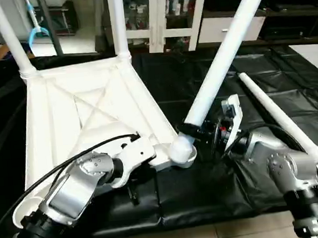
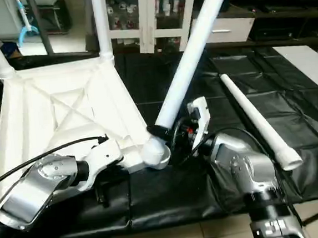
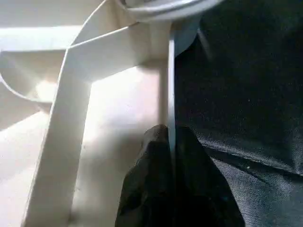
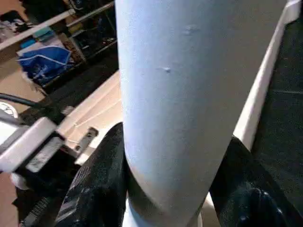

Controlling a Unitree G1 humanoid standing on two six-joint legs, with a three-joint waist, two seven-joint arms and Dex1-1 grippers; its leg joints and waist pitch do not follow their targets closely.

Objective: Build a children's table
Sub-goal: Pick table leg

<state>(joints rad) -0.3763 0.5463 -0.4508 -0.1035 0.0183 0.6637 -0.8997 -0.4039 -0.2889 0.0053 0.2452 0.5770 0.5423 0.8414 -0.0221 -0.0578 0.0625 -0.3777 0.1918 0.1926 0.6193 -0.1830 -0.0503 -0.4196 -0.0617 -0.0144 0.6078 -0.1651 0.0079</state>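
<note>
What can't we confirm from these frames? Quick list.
- How deep the tilted leg sits in the near corner socket: head views, the leg's own end hides the inside of the socket.
- Tops of the two fitted far legs and of the tilted one: cut off by the top edge.
- Tabletop near-left corner: behind the left forearm.
- Left end effector pinch depth on the rim: left wrist view, blurred.

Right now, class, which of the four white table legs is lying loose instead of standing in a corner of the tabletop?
The leg flat on the black cover beside the right gripper; the other three rise from the tabletop.
</note>
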